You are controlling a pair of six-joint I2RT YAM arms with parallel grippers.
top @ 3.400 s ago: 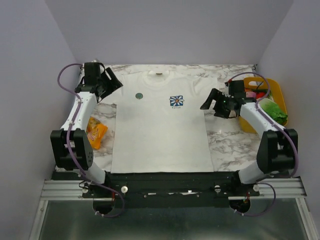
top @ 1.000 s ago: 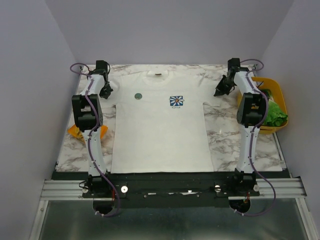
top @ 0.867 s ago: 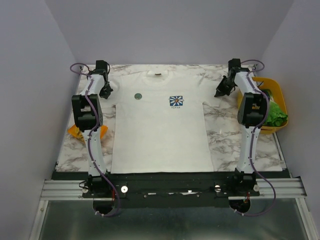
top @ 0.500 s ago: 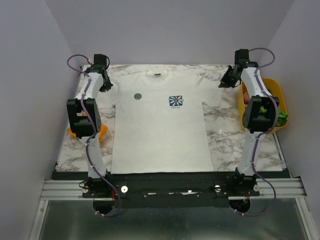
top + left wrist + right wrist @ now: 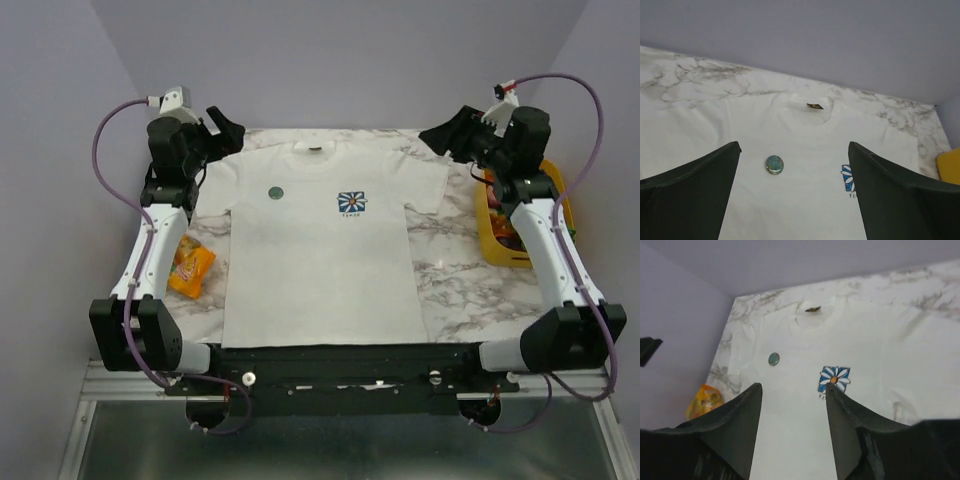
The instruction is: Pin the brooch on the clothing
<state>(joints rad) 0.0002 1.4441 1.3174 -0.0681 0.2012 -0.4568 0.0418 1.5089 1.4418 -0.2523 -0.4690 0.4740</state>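
Brooch lies flat on the white T-shirt, on the chest at the left arm's side, near the neck opening and well apart from both grippers. The left gripper has its jaws spread wide and holds nothing; it is raised over the far left corner of the table, beside the shirt's sleeve. In its wrist view the brooch shows whole between the two dark fingers, with only plain cloth around it. The right gripper also has its jaws apart, less wide, and it is empty too; it is at the far right corner, near the other sleeve. From its wrist camera the brooch is seen far off, to the left of the blue flower print. The print sits near the middle of the chest, beside the brooch but not touching it. The shirt is spread flat on the marble table, with the collar label at the far side. An orange packet lies on the table just beside the shirt's left edge, under the left arm. A yellow basket stands at the right edge of the table; the right arm crosses in front of it and hides most of its content.
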